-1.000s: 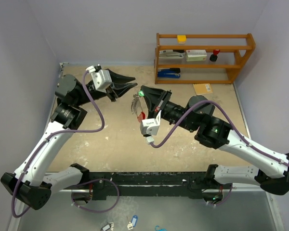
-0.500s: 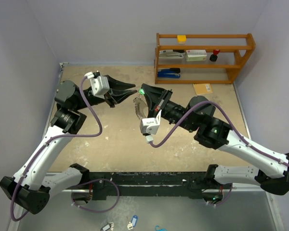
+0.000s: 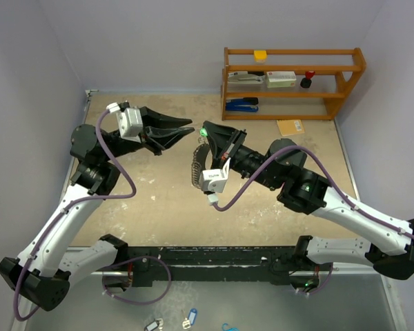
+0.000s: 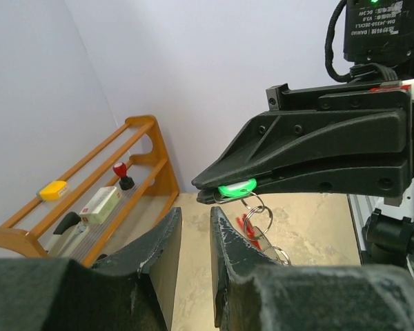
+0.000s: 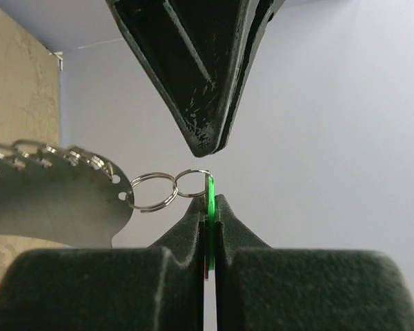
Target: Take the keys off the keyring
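Observation:
My right gripper (image 5: pixel 208 207) is shut on the keys' pale-green tag (image 5: pixel 209 198), held edge-on between its pads. Two linked silver rings (image 5: pixel 155 191) run from the tag to a perforated silver plate (image 5: pixel 48 200). In the left wrist view the green tag (image 4: pixel 236 187) sits at the right gripper's tip, with rings (image 4: pixel 257 210) and the red keyring piece (image 4: pixel 247 226) dangling below. My left gripper (image 4: pixel 195 224) stands narrowly open and empty, its tips just short of the tag. From above, the left gripper (image 3: pixel 188 128) points at the tag (image 3: pixel 203 131) and the chain (image 3: pixel 194 164) hangs down.
A wooden shelf (image 3: pixel 293 83) at the back right holds a blue stapler (image 3: pixel 243 104), boxes, a yellow block and a red-topped stamp. A tan packet (image 3: pixel 290 127) lies in front of it. Blue-tagged keys (image 3: pixel 190 318) lie below the arm bases. Walls close in left and right.
The left arm's wrist has drawn back to the left while its fingertips stay near the tag. The hanging chain has swung, and the red piece no longer shows from above.

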`<state>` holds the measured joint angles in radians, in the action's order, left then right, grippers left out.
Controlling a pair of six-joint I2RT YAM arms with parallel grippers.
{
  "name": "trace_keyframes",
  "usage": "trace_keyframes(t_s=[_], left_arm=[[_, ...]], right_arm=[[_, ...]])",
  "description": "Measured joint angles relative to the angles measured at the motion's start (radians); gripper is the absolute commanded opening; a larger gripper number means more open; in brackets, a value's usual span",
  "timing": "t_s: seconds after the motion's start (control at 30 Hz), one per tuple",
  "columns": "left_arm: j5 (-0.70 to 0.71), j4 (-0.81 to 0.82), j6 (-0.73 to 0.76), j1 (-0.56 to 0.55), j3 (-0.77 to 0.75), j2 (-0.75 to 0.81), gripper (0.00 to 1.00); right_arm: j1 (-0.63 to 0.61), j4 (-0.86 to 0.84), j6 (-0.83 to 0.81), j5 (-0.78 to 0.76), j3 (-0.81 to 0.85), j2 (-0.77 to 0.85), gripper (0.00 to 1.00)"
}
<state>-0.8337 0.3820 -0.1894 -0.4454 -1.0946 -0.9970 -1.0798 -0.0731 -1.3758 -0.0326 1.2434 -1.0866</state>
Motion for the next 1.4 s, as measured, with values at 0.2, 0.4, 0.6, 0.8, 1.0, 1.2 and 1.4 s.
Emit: trace_keyframes(t_s=[0.2,0.4,0.6,0.8,1.0,1.2,1.4], left_arm=[[0.001,-0.003,-0.02,0.0,0.002,0.02,0.2],[0.004,0.033,-0.082,0.0,0.032,0.027,0.21],[0.009,0.098,-0.163,0.0,0.063,0.002,0.24],[0.028,0.122,-0.186,0.0,0.084,-0.002,0.26],[0.096,0.091,-0.156,0.0,0.087,0.009,0.27],[0.231,-0.016,-0.074,0.0,0.093,0.067,0.27],[0.296,-0.063,-0.037,0.0,0.093,0.087,0.27]], right_arm=[[0.0,-0.002,0.001,-0.002,0.0,0.0,0.0],[0.0,-0.024,0.005,-0.004,0.0,-0.004,0.0],[0.0,-0.059,0.008,-0.024,0.0,-0.04,0.0],[0.001,-0.087,0.009,-0.04,0.0,-0.072,0.0],[0.0,-0.096,0.011,-0.055,0.0,-0.073,0.0],[0.0,-0.098,0.011,-0.072,0.001,-0.075,0.0],[0.0,-0.094,0.023,-0.087,0.047,-0.13,0.0]])
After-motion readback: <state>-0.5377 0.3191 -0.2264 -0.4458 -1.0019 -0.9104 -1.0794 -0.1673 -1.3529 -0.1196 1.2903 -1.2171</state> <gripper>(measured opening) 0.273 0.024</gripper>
